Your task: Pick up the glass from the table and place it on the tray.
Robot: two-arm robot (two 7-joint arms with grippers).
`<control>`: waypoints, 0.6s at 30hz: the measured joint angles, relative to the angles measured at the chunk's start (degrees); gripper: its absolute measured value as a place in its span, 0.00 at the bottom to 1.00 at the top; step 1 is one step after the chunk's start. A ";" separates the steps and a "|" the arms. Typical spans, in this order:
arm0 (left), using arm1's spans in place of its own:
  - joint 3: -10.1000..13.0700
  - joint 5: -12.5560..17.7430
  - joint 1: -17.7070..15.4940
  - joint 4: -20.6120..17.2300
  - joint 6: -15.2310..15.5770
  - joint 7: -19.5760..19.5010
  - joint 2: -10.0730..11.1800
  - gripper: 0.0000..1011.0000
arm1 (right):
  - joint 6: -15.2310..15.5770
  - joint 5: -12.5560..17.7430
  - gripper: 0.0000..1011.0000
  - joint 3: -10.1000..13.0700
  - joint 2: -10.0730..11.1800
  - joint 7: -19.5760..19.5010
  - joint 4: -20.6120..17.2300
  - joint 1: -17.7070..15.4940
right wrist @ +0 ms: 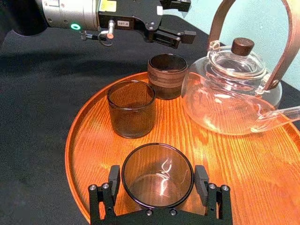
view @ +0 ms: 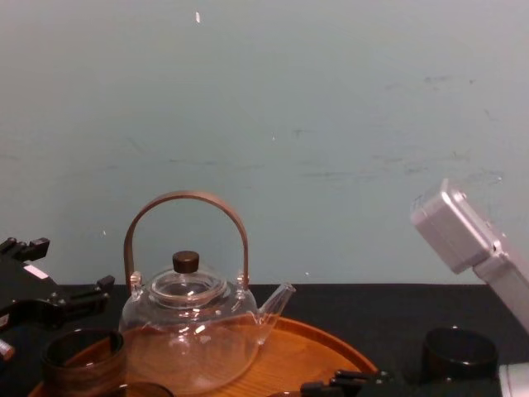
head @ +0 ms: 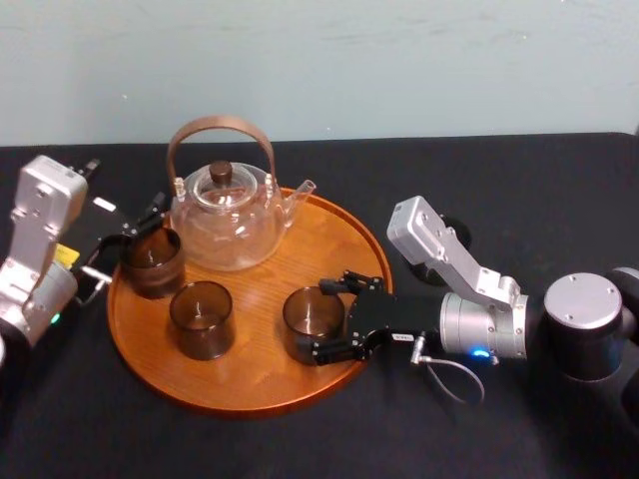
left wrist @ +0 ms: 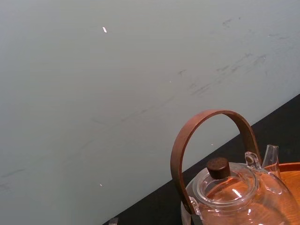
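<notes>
the glass (head: 313, 317) is upright on the tray (head: 250, 394), right-front part, close to the rim, mouth up and nothing inside. right gripper (right wrist: 157, 174) comes in from the right side, low and roughly level, and is fully open. its fingers (right wrist: 114, 180) sit on opposite sides of the wall, a slight gap either side in the right wrist view, so it's not gripping the glass yet. glass is centred between the jaws, with its rim about level with the finger tops. base looks down on the wood, though can't tell for sure if it's fully seated. two more tumblers are on the same tray. second glass (head: 201, 317) is just left of the first one, apart from it, near the tray's middle. third glass (head: 152, 261) is further left by the left rim, just beside the teapot (head: 228, 215). the teapot is at the back of the tray, spout pointing right, brown handle arched over the lid. left gripper (right wrist: 185, 19) is at the tray's left edge next to the third glass, jaws apart, nothing between them. can't tell if it touches that glass. tray sits on the black tabletop (head: 519, 200).
</notes>
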 joint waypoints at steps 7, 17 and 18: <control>0.00 0.00 0.00 0.00 0.00 0.00 0.00 0.99 | -0.08 0.22 0.99 0.19 0.10 0.17 -0.14 -0.10; 0.00 0.00 0.00 0.00 0.00 0.00 0.00 0.99 | -0.32 2.33 0.99 2.33 3.19 0.96 -3.79 -2.82; 0.00 0.00 0.00 0.00 0.00 0.00 0.00 0.99 | -0.32 2.65 0.99 2.73 3.88 0.91 -4.60 -3.42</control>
